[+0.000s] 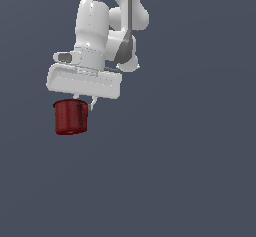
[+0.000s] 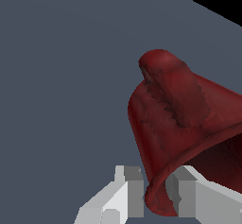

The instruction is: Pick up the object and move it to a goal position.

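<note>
Red mug [image 1: 70,117] — just one — hangs from one white gripper [image 1: 84,101], its rim pinched between narrowly parted jaws.

A flat, even slate-grey table [image 1: 190,171] fills the exterior view. In the wrist view the same grey surface ends at a straight edge against black.
</note>
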Tool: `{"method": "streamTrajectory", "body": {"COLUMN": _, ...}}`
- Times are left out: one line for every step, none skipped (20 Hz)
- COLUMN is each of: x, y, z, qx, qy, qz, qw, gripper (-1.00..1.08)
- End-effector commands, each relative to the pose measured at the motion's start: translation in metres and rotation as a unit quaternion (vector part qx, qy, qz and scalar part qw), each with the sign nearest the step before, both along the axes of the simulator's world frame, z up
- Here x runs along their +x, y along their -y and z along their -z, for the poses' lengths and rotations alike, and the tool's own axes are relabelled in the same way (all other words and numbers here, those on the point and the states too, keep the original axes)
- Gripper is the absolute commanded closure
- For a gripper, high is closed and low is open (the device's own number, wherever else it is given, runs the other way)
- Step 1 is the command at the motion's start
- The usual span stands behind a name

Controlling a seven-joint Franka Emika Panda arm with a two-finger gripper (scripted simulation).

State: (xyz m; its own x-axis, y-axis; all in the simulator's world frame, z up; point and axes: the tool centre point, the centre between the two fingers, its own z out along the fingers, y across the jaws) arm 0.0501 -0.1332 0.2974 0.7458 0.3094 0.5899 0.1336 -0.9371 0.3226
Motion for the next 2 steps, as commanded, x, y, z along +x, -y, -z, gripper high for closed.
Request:
{"method": "streamTrajectory", "body": {"x": 0.0008, "y": 0.0004, "z": -0.0036, "qx": 0.0, "qy": 0.005, "qz": -0.001, "qw": 1.0, "gripper": 1.08}}
{"method": "streamTrajectory", "body": {"x": 0.0009, "y": 0.0005, "z": -0.0034, "qx": 0.0, "qy": 0.005, "qz": -0.001, "qw": 1.0, "gripper": 1.08}}
